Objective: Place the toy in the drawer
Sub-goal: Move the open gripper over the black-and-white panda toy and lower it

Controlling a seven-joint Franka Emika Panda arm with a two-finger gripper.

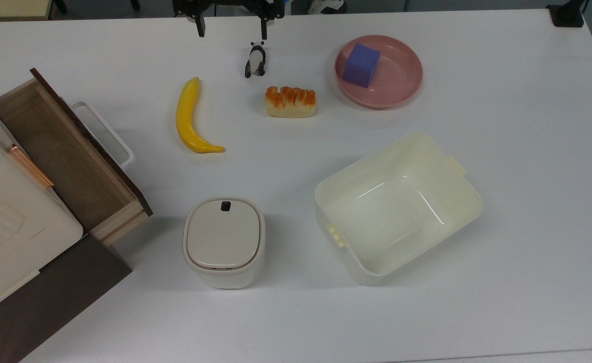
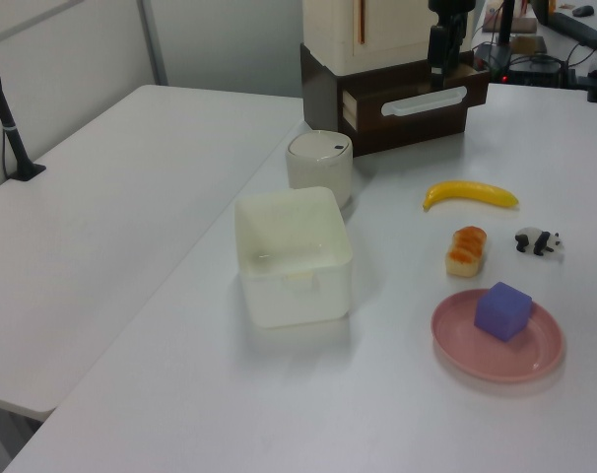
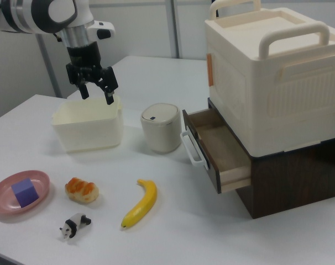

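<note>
Presently my tool (image 3: 95, 91) hangs with fingers apart and empty above the bench (image 1: 296, 312), the toy (image 1: 255, 61) lies untouched beside the banana (image 1: 190, 117), and the drawer (image 1: 69, 156) stands open, so grasp, carry and release all remain.

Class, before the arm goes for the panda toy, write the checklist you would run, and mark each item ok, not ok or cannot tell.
1. Drawer pulled open: ok.
2. Drawer interior free of objects: ok.
3. Tool open and holding nothing: ok.
4. Panda toy apart from the bread and banana: ok.
5. Panda toy upright: not ok, it appears to lie on its side in the top view.
6. Tool lined up over the toy: cannot tell.
</note>
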